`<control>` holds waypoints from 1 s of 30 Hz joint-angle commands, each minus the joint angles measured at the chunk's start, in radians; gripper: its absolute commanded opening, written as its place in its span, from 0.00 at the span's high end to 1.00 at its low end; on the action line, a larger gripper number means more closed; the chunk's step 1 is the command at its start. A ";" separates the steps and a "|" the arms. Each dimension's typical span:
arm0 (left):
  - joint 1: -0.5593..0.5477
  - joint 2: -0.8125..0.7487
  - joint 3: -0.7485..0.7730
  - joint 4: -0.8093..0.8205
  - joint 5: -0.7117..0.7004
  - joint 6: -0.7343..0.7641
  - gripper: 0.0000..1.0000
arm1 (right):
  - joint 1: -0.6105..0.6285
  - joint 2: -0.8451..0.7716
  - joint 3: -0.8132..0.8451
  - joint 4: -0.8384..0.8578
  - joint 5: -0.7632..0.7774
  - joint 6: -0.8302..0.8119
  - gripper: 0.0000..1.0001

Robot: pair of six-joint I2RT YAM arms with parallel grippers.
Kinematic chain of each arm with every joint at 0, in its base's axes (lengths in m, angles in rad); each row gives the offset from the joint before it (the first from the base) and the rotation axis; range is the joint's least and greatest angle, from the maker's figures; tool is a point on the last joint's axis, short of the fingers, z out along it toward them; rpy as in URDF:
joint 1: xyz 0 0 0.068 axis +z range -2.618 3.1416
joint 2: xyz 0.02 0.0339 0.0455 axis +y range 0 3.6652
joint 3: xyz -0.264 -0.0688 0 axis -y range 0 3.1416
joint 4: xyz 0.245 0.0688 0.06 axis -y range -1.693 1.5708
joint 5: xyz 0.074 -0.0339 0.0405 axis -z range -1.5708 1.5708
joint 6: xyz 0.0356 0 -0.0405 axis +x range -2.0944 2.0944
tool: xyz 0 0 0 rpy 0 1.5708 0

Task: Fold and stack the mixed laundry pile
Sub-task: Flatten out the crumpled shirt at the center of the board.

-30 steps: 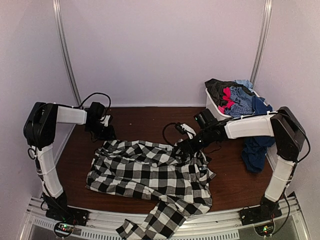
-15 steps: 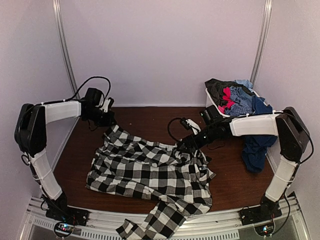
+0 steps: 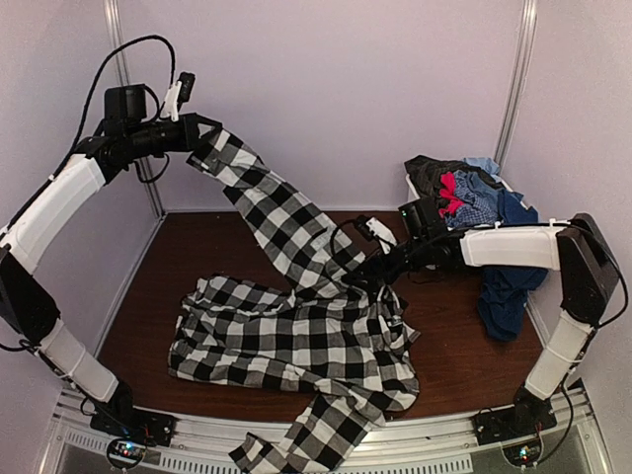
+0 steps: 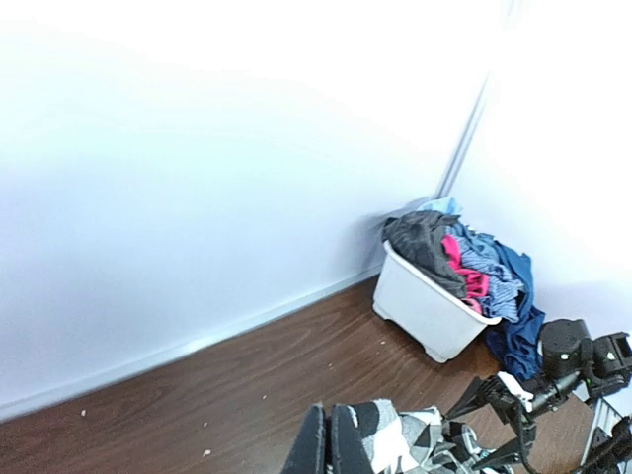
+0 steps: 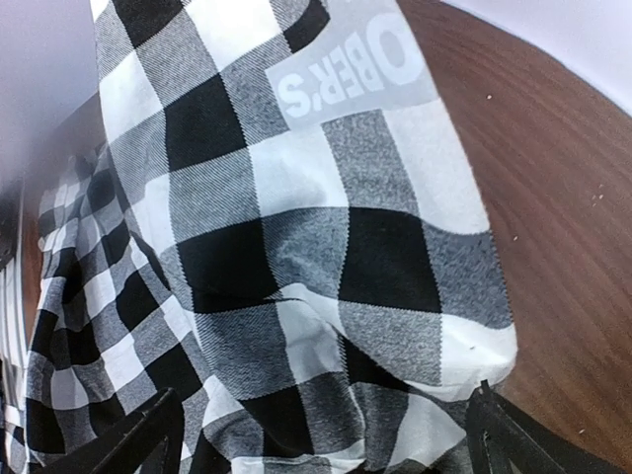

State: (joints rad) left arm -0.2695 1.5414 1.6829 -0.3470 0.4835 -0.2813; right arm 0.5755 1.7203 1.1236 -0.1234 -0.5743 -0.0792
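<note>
Top external: L jaws, clenched on shirt [image 3: 296,341] corner, are hoisting it high off worktop [image 3: 464,346] vs a sec ago; rest is lying spread. R jaws are gaping, released, at shirt's far edge. Prob straightening it for folding; pile [image 3: 464,190] is sitting in bin [image 3: 420,210].

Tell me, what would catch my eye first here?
The big black-and-white checked shirt sprawls across the middle of the table, with one end held high at the far left by the left fingers, shut on it. The right fingers stand open close over the cloth. At the far right, a white bin overflows with colourful clothes.
</note>
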 commanded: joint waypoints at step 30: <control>-0.079 -0.084 0.136 0.051 0.339 0.179 1.00 | -0.133 0.173 0.199 0.098 -0.276 -0.187 0.74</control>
State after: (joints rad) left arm -0.3424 1.5143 1.8088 -0.3405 0.7956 -0.1246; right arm 0.4572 1.8980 1.2968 -0.0734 -0.8188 -0.2977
